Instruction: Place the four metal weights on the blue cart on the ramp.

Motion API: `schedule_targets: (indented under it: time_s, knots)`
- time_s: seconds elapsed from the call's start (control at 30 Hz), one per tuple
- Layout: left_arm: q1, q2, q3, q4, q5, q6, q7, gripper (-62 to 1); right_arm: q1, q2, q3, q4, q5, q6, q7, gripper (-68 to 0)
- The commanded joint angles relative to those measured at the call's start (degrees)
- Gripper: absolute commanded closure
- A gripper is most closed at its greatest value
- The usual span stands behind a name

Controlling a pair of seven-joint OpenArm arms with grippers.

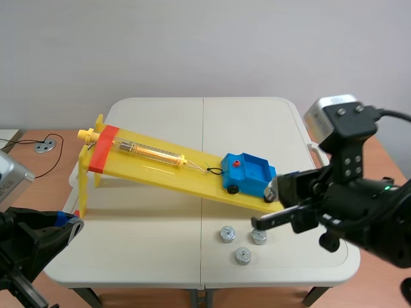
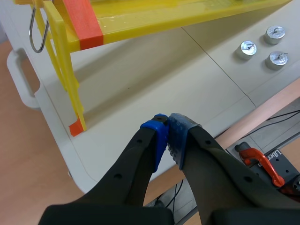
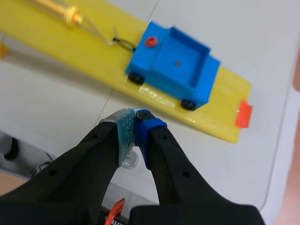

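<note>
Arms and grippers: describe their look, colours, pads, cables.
Both arms are black. The left gripper has two thick black fingers with blue dotted pads; the right gripper has one blue pad, one pale grey-green. The right arm carries a silver-grey camera box and a black cable.

— Where does my scene camera sit?
— Between the arms, high, facing across the table point(image 1: 160, 250); the yellow ramp point(image 1: 160, 169) crosses mid-frame.
— And my wrist cameras?
— Both close, looking down. Mine past the left gripper point(image 2: 168, 124) catches the ramp's raised end and three weights point(image 2: 247, 49); the one past the right gripper point(image 3: 136, 119) looks onto the blue cart point(image 3: 173, 65). All share the ramp.
</note>
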Motion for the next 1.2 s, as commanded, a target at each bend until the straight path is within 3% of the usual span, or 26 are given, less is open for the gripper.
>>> schedule_targets:
  time_s: [0.0,0.2,0.57,1.17]
  knots:
    - [-1.1,0.6,-0.4,2.6,-3.0,-1.0,-5.9,-2.7,3.9,-0.2,1.9,3.9,4.6,-1.9,7.1,-0.6]
    - [-1.1,0.6,-0.4,2.6,-3.0,-1.0,-5.9,-2.7,9.6,-4.8,5.0,0.8,5.7,-1.9,7.1,-0.6]
    - [-1.1,0.6,-0.4,2.6,-3.0,-1.0,-5.9,-2.7,22.1,-11.4,5.0,-14.1,7.2,-0.6,7.5,-0.6]
    - [-1.1,0.6,-0.4,2.6,-3.0,-1.0,-5.9,-2.7,32.7,-14.1,5.0,-28.5,6.2,0.0,10.4,-0.6]
